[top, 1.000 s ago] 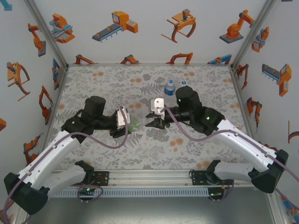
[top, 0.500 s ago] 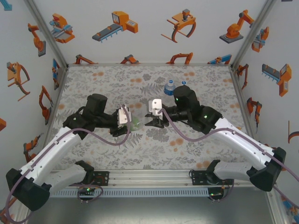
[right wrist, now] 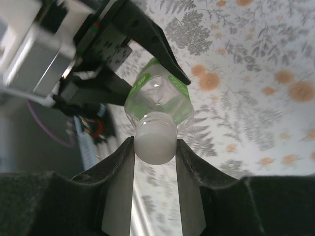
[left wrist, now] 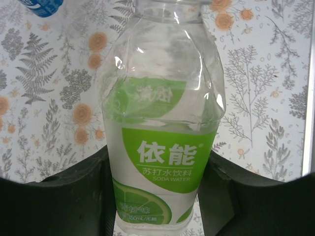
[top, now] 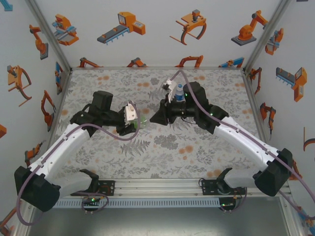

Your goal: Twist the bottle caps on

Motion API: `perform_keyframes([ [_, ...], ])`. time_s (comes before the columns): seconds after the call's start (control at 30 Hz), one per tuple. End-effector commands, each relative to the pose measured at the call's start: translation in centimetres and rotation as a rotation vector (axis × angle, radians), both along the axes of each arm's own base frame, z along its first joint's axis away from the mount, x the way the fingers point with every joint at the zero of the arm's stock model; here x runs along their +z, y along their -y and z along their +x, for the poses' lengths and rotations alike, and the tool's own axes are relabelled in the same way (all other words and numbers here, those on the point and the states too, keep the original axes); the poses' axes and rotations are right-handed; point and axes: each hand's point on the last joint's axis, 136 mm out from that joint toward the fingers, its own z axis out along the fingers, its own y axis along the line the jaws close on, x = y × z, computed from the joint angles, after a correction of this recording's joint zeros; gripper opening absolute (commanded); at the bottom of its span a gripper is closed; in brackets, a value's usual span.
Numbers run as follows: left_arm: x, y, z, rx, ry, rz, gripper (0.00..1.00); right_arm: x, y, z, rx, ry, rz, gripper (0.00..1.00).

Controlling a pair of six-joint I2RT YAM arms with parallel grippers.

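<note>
At the left of the top view, the left jaws are closed on the lower, labelled part of the green bottle [top: 142, 121], just left of centre over the desk [top: 98, 83]. In the left wrist view, a dark jaw presses each side of the green label, and the clear shoulder rises above them toward the top of the frame. That shoulder looks creased and faceted, so I judge the wall thin and soft. It would buckle under a hard squeeze and be light to carry. I cannot tell how much liquid is inside. The glossy label probably offers little friction, so the low, wide grip around the stiffer labelled band seems the right place to brace the bottle against twisting. In the middle of the right wrist view, the cap [right wrist: 155, 142] sits on the bottle's neck. The right jaws are closed on it, one flat face against each side. It is small, rigid and smooth, and I expect it to slip or cross-thread easily if it is tilted. It is best held across its full width and kept square to the neck. To the right in the top view, the blue bottle [top: 179, 91] stands on the desk behind the right wrist, clear of both jaws. I cannot tell whether it carries a cap. It will likely handle the same way as the green one.
</note>
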Motion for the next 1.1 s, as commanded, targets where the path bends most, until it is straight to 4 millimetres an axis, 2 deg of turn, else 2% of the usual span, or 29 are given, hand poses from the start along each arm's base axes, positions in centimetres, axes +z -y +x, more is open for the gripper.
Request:
perform_keyframes([
  [0.0, 5.4, 2.4, 0.0, -0.13, 0.165, -0.168, 0.0, -2.1, -0.2, 1.7, -0.163, -0.508, 0.125, 0.0],
  [0.07, 5.0, 2.5, 0.3, -0.127, 0.16, -0.171, 0.0, -4.3, 0.9, 3.0, -0.277, -0.742, 0.143, 0.0],
  [0.13, 4.6, 2.7, 0.6, -0.115, 0.155, -0.174, 0.0, -6.0, 1.6, 3.2, -0.348, -0.875, 0.151, 0.0],
  [0.23, 3.8, 2.7, 1.3, -0.08, 0.152, -0.167, 0.0, -7.2, 2.2, 3.1, -0.41, -0.918, 0.126, 0.01],
  [0.33, 3.3, 2.7, 1.6, -0.069, 0.142, -0.162, 0.0, -7.5, 2.8, 3.1, -0.443, -0.911, 0.092, 0.11],
  [0.43, 3.2, 2.9, 1.5, -0.075, 0.13, -0.166, 0.0, -6.9, 3.0, 3.3, -0.442, -0.858, 0.077, 0.2],
  [0.53, 3.1, 2.9, 1.3, -0.079, 0.122, -0.166, 0.0, -5.8, 3.2, 3.5, -0.421, -0.759, 0.045, 0.34],
  [0.63, 2.9, 2.8, 1.2, -0.08, 0.111, -0.161, 0.0, -4.4, 3.4, 3.8, -0.401, -0.657, 0.024, 0.41],
  [0.9, 2.4, 2.8, 1.1, -0.074, 0.09, -0.15, 0.0, -1.8, 4.4, 3.9, -0.378, -0.516, 0.007, 0.52],
  [1.07, 2.2, 2.9, 1.2, -0.073, 0.077, -0.145, 0.0, 0.1, 5.4, 3.9, -0.379, -0.37, -0.032, 0.56],
])
